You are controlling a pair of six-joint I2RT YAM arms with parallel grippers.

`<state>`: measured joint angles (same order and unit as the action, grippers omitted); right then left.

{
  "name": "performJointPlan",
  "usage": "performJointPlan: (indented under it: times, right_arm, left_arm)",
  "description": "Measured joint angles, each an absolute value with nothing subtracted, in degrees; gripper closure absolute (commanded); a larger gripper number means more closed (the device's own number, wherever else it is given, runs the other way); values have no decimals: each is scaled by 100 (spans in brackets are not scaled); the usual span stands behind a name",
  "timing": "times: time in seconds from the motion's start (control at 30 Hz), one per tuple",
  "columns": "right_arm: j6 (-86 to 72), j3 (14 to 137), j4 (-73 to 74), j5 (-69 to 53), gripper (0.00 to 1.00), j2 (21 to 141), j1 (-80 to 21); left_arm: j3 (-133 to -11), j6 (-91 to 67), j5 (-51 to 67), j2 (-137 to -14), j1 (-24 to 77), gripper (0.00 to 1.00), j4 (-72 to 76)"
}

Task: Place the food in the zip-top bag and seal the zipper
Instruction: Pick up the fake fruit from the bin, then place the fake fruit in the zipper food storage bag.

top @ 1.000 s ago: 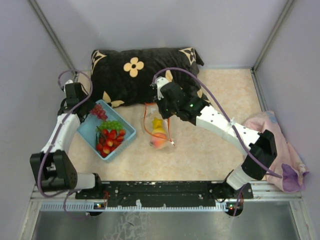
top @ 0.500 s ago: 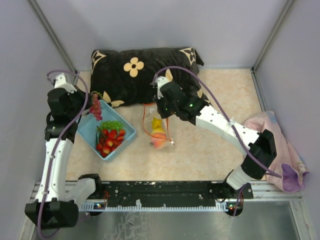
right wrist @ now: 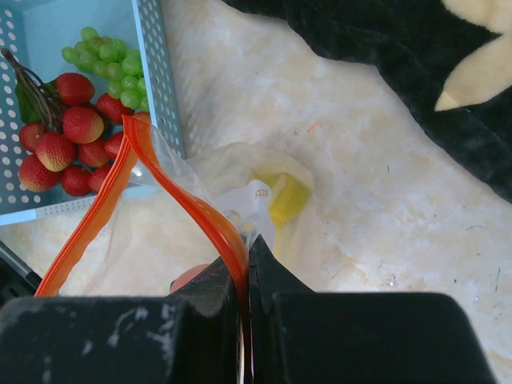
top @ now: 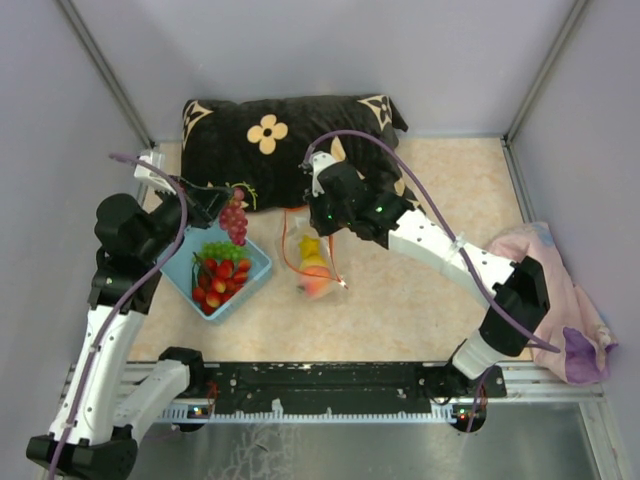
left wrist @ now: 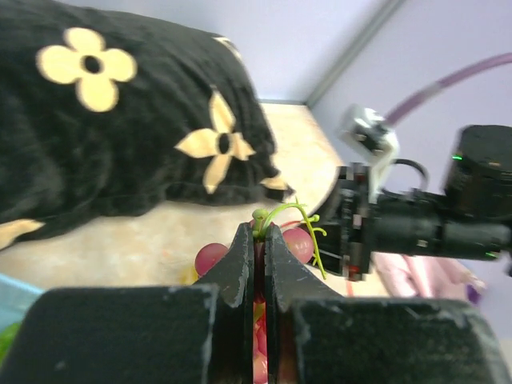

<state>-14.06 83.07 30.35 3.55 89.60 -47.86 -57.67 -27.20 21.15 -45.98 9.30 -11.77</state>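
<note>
My left gripper (top: 229,196) is shut on the green stem of a red grape bunch (top: 235,221) and holds it in the air above the far corner of the blue basket (top: 178,258). The left wrist view shows the fingers closed on the stem (left wrist: 260,232) with red grapes (left wrist: 298,243) behind. My right gripper (right wrist: 246,250) is shut on the red-orange zipper (right wrist: 172,186) and holds the clear zip-top bag (top: 313,262) open. A yellow fruit (right wrist: 290,197) and an orange peach (right wrist: 190,277) lie inside the bag. Lychees (top: 220,281) and green grapes (top: 222,249) lie in the basket.
A black pillow with cream flowers (top: 270,145) lies along the back, just behind the bag and basket. A pink cloth (top: 565,295) is bunched at the right wall. Grey walls close in the table on three sides.
My left arm has lifted the red grape bunch out of the basket and swung it right, toward the bag. My right gripper has kept its hold on the zipper.
</note>
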Motion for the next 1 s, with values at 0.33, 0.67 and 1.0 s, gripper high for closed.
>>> performJointPlan:
  times: [0.33, 0.67, 1.0]
  right_arm:
    - [-1570, 8307, 2915, 220, 97, 8978, -4786]
    - [-1667, 8370, 2851, 137, 97, 9087, -4786]
    - [-1669, 8418, 2882, 137, 97, 9100, -4783]
  left_arm:
    - [-5511, -3430, 2738, -4609, 1605, 100, 274]
    - [-5015, -3356, 3148, -5151, 2504, 100, 1949]
    - [-4534, -2611, 3387, -5638, 2902, 100, 2783]
